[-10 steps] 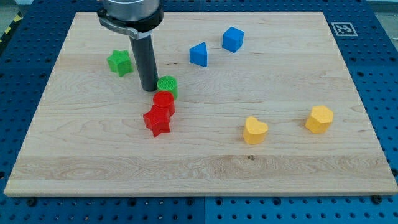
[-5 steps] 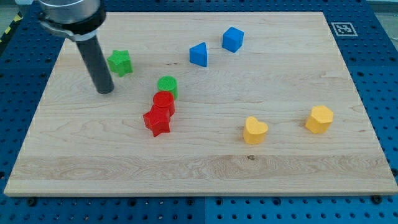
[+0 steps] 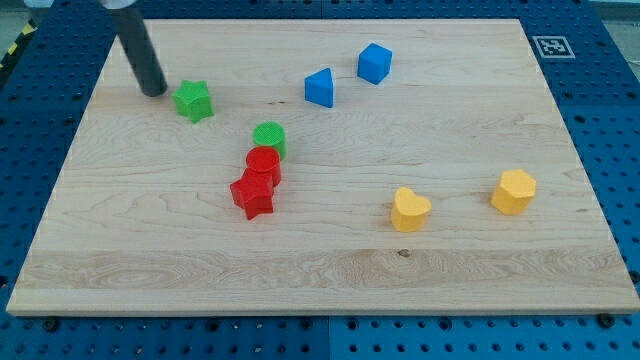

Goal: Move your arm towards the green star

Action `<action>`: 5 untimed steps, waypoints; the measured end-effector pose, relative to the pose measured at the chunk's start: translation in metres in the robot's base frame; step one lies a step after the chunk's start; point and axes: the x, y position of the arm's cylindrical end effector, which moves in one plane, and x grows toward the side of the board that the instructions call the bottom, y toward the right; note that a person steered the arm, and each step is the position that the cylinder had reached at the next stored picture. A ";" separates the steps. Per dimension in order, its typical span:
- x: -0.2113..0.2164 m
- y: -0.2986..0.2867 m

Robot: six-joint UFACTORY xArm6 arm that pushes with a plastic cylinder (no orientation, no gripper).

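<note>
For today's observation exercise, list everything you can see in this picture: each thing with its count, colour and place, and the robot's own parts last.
green star: 1, green, upper left of the board
green cylinder: 1, green, left of centre, touching the red cylinder below it
red cylinder: 1, red, between green cylinder and red star
red star: 1, red, bottom of that cluster
blue blocks: 2, blue, upper middle
yellow heart: 1, yellow, lower right
yellow block: 1, yellow, far right
wooden board: 1, light wood, on a blue pegboard
marker tag: 1, black and white, board's top right corner
my tip: 1, dark rod, just left of the green star
</note>
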 end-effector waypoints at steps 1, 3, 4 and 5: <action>0.001 0.000; 0.022 0.000; 0.022 0.000; 0.024 0.021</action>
